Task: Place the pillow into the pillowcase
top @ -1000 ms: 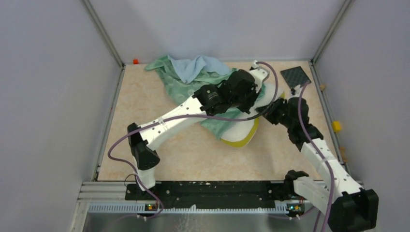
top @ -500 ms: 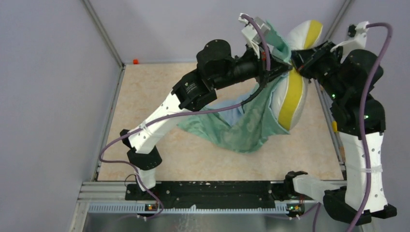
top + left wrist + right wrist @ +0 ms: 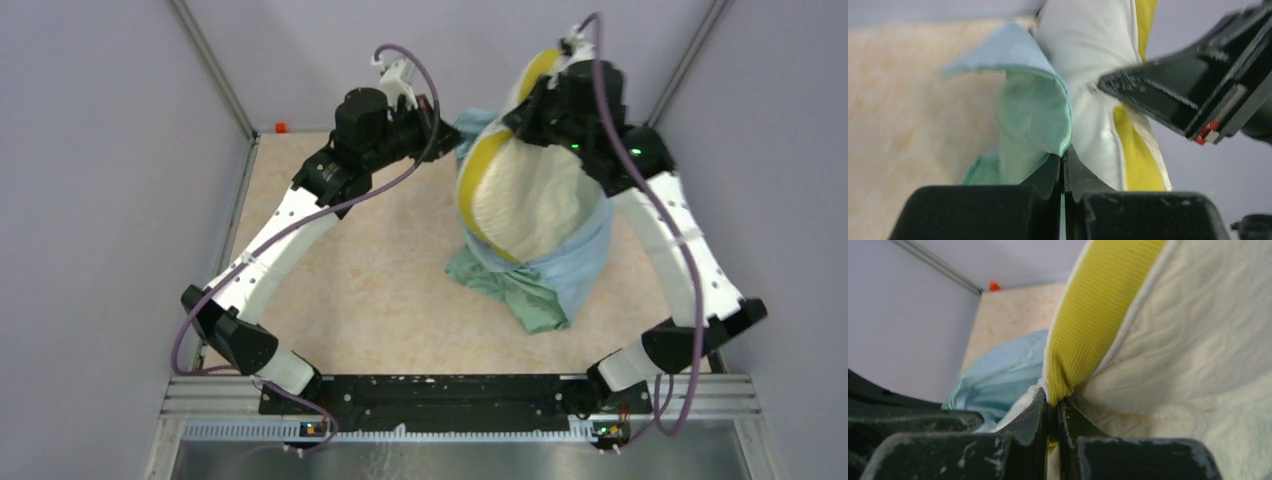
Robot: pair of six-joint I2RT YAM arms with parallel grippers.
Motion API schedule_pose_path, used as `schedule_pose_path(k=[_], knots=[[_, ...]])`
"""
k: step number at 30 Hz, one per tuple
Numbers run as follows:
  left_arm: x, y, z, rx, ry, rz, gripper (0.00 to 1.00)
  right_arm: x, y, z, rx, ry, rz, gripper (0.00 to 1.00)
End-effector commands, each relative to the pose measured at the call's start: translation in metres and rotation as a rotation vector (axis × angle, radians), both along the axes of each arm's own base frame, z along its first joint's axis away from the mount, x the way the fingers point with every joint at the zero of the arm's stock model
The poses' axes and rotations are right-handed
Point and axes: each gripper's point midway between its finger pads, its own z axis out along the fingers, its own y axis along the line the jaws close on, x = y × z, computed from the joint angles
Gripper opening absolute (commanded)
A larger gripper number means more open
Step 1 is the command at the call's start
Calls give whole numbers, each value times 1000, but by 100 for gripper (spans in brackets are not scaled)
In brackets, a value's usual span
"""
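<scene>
Looking down from above, we see the pillow (image 3: 520, 200) held on end over the table's (image 3: 340, 280) far right part, its lower end sitting in the pillowcase (image 3: 575, 265), which hangs toward the tabletop. Our left gripper (image 3: 1063, 167) is clenched on the case's folded green-and-blue edge, clear only in its wrist view. Our right gripper (image 3: 1053, 407) pinches the pillow's yellow band (image 3: 1098, 315), shown closely only by its own camera
</scene>
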Motion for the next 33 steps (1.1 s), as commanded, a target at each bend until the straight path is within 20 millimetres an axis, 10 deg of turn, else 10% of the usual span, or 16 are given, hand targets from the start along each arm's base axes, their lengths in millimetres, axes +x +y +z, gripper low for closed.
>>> schedule_pose_path(k=[1,6,9,13,17,28,33], knots=[[-6,34,-60,32,124,5,0,27,63,-70,-70,88,68,0],[-12,58,-138,107,222,-12,0,32,116,-101,-118,135,156,0],[-15,71,-173,145,278,29,0,31,130,-107,-182,151,178,31],[-20,94,-219,188,389,132,0,24,115,-92,-216,116,143,68],[-34,110,-269,209,505,183,0,10,87,-79,-258,91,90,73],[-61,124,-323,215,611,221,0,-28,21,-257,-666,382,8,73],[-63,124,-328,210,624,222,0,-38,-1,-299,-800,442,-20,76]])
